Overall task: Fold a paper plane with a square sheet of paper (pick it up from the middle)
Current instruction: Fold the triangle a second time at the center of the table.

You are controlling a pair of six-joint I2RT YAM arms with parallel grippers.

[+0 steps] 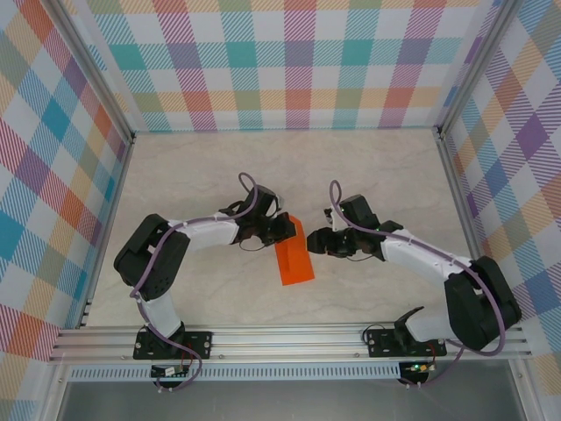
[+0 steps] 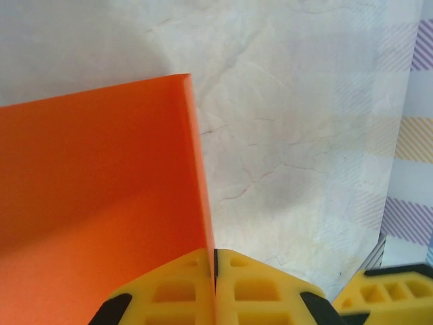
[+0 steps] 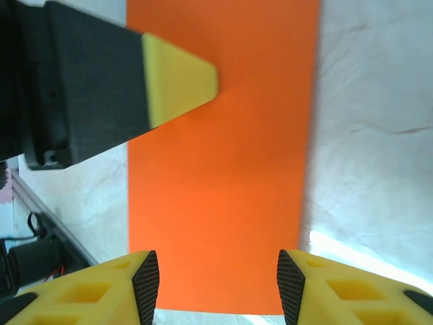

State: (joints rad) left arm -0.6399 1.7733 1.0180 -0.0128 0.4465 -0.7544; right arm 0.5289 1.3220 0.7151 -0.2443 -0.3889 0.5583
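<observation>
Near the middle of the pale marbled counter [image 1: 193,175], a folded bright orange sheet of paper [image 1: 294,254] is held.
Its far end is pinched by the fully closed left gripper [image 1: 285,226]; the right gripper [image 1: 317,241] is kept half open beside it, holding nothing.

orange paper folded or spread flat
Folded: the paper is a narrow strip, not square, one edge pinched in the shut left gripper.

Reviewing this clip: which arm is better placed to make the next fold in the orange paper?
Right, probably. The right pincer is open over the orange paper, holding nothing, so free to work. The left pincer is shut on the paper's edge and looks needed to hold it.
</observation>
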